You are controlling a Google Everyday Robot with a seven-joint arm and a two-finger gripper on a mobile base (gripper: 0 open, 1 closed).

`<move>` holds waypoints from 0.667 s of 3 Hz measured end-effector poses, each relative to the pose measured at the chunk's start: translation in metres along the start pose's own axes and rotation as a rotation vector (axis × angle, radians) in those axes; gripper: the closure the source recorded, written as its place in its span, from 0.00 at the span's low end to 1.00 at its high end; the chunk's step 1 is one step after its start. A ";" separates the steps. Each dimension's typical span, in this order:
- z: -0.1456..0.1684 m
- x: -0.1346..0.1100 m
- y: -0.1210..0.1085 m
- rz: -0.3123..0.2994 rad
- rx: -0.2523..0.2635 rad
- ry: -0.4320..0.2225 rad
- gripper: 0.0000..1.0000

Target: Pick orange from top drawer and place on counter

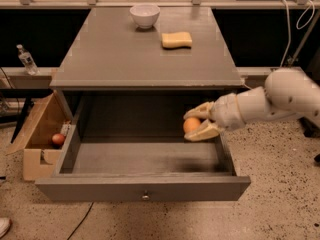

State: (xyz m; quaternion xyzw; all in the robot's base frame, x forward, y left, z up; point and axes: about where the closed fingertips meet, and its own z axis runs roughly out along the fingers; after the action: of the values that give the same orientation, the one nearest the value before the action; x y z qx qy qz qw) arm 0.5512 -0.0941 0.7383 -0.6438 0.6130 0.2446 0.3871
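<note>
The orange (pixel 191 124) is a small round fruit held between the two cream fingers of my gripper (pixel 195 123). The gripper is shut on it and holds it above the right side of the open top drawer (pixel 145 159), clear of the drawer floor and just below the counter's front edge. The white arm reaches in from the right. The drawer is pulled out, with a small metal knob (pixel 145 196) on its front panel. The grey counter (pixel 145 49) lies above and behind the gripper.
A white bowl (pixel 145 15) and a yellow sponge (pixel 176 39) sit at the back of the counter. A brown cardboard box (pixel 37 134) with a reddish fruit (pixel 58 139) stands on the floor at left. A bottle (pixel 26 59) stands on a ledge at left.
</note>
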 end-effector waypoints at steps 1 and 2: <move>-0.060 -0.040 -0.014 -0.029 0.034 -0.056 1.00; -0.060 -0.040 -0.014 -0.029 0.034 -0.056 1.00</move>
State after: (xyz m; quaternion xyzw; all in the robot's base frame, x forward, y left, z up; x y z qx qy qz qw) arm 0.5505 -0.1190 0.8074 -0.6387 0.5968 0.2464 0.4185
